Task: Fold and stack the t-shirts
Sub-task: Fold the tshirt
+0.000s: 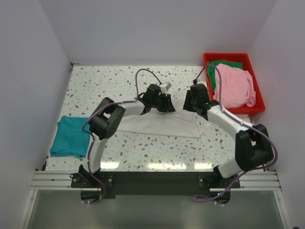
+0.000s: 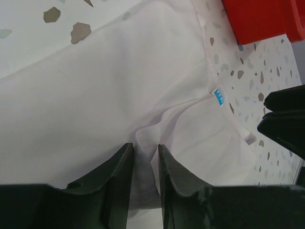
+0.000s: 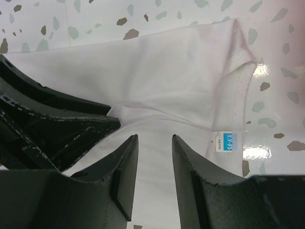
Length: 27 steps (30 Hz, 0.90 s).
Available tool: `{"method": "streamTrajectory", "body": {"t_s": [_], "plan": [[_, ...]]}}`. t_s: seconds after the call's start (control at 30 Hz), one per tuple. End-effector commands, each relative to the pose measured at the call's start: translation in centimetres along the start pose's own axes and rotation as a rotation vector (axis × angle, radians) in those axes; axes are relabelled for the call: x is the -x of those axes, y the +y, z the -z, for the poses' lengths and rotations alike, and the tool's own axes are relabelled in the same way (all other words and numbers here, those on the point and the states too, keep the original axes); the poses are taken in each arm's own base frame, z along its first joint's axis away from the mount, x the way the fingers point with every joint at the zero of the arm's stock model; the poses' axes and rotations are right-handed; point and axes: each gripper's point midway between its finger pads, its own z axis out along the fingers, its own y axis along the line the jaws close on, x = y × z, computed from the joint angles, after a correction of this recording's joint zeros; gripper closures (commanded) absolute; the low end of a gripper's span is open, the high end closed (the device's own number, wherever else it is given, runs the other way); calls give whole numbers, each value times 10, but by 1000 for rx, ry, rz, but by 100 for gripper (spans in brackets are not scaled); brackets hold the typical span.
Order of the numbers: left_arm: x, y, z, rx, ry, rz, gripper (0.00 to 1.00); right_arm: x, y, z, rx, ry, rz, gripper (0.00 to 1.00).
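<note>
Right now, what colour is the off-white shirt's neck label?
Label: blue, with white lettering; right wrist view best.

Right gripper (image 3: 155, 179) hung over the off-white t-shirt (image 3: 167, 71).
Its jaws stood parted just beside the blue neck label (image 3: 228, 140), with cloth showing in the gap. Farther from the label on the same side, the left gripper (image 3: 114, 117) met a fold edge. The speckled table (image 3: 71, 24) showed beyond the label's collar.

Matt soft cloth t-shirt (image 1: 157, 125), glossy speckled table (image 1: 109, 81)
</note>
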Motion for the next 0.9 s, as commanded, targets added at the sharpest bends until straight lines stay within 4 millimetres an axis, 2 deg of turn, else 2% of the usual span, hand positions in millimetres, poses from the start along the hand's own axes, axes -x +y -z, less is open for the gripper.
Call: {"method": "streamTrajectory", "body": {"t_s": [0.0,0.63,0.87], "plan": [[15,-29,10,-98,-11,-72,68,17,5,0,22,-24,-4,61],[-5,-32,36,-109,20,-138,68,6,2,-24,2,29,-7,62],[-11,-35,40,-141,30,-163,68,6,4,-35,-2,52,3,62]]}}
